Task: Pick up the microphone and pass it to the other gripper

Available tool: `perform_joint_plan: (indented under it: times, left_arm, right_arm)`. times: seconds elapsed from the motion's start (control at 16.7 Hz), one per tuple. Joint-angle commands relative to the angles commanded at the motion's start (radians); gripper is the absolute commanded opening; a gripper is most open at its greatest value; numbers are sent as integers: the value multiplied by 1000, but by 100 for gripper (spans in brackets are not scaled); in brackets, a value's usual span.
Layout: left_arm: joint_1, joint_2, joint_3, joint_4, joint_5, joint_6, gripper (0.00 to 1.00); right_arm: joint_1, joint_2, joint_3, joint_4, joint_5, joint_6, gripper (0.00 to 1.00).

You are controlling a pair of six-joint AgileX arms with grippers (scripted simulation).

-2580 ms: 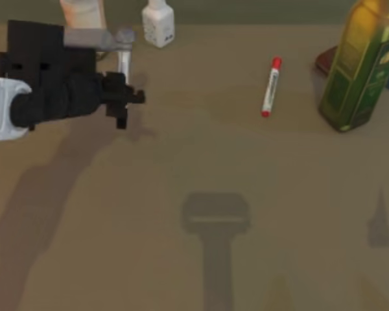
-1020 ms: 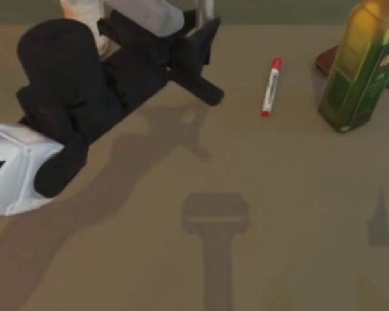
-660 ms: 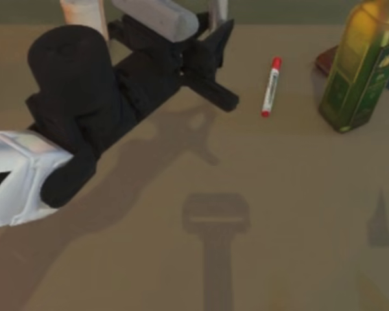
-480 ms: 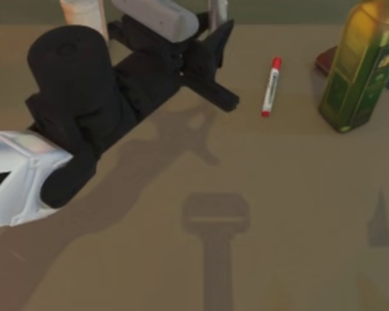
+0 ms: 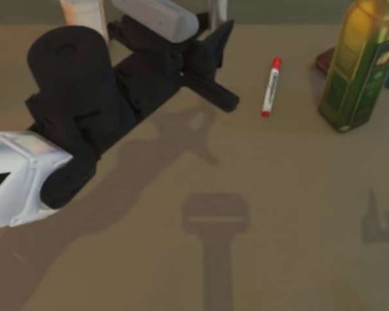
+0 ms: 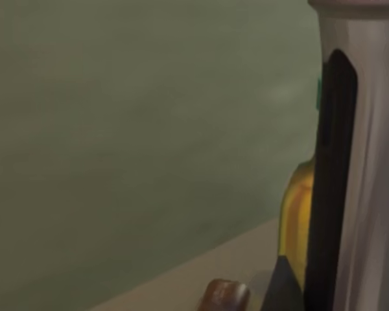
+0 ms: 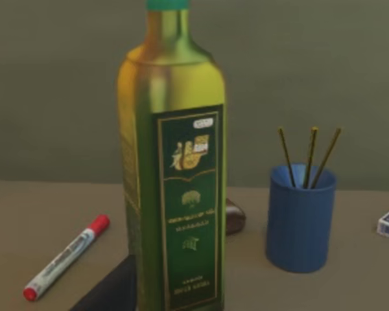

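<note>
The left pincer (image 5: pixel 211 61) hangs near the tabletop's (image 5: pixel 259 194) far edge, pinching the microphone (image 5: pixel 215 13). A red-capped marker (image 5: pixel 270 87) lies just beside it, an olive-oil bottle (image 5: pixel 361 65) toward the far right corner.

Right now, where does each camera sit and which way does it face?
Top view: above the table, looking down; left arm crosses the top-left, left hand near the far edge.
Left wrist view: raised, facing the green wall and oil bottle; a grey-and-black part up close.
Right wrist view: low, facing oil bottle, marker, blue cup; black sliver, likely the right hand.
Shared: bottle in all three.
</note>
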Motion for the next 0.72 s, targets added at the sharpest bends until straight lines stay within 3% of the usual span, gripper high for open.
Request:
perform_joint_plan:
  times: [0.72]
  left_arm:
    - [0,0,0,0,0,0,0]
  right_arm:
    - [486,866,556,231,-13,18,100]
